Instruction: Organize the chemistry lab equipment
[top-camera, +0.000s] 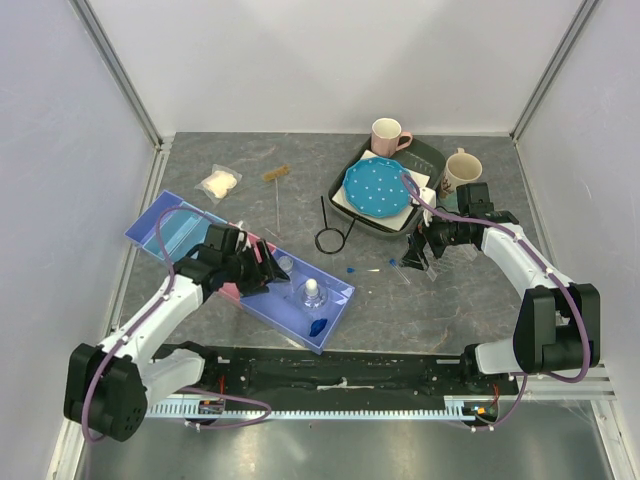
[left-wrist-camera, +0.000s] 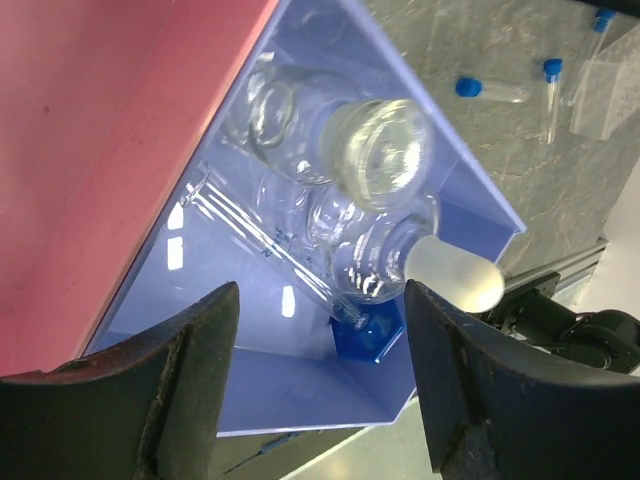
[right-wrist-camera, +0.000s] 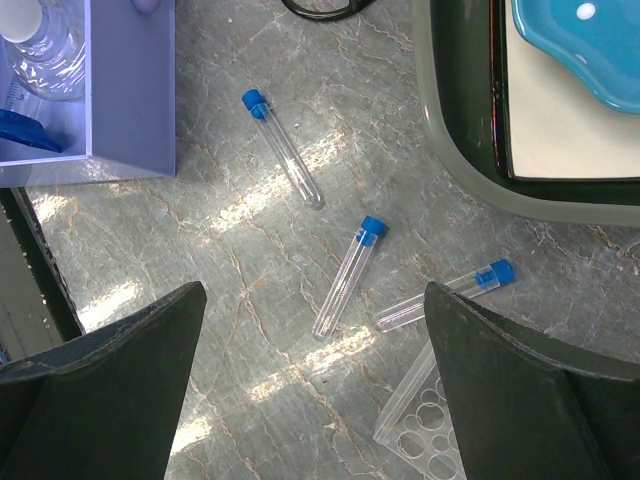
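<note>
Left gripper (left-wrist-camera: 320, 300) — stood parted, empty, above clear little bottles (left-wrist-camera: 385, 150) in blue tray (left-wrist-camera: 250, 365). Right gripper (right-wrist-camera: 315, 295) — gaped wide, empty, over three tiny blue-capped tubes (right-wrist-camera: 345, 275).

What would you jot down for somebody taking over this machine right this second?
Left fingers: open over the tray, holding nothing.
Right fingers: open above three tubes on the table, holding nothing.
Done: bottles and the blue piece are in the tray.
Left: the tubes, rack, wire ring, sticks and bag of wads lie on the table, outside the tray.
</note>
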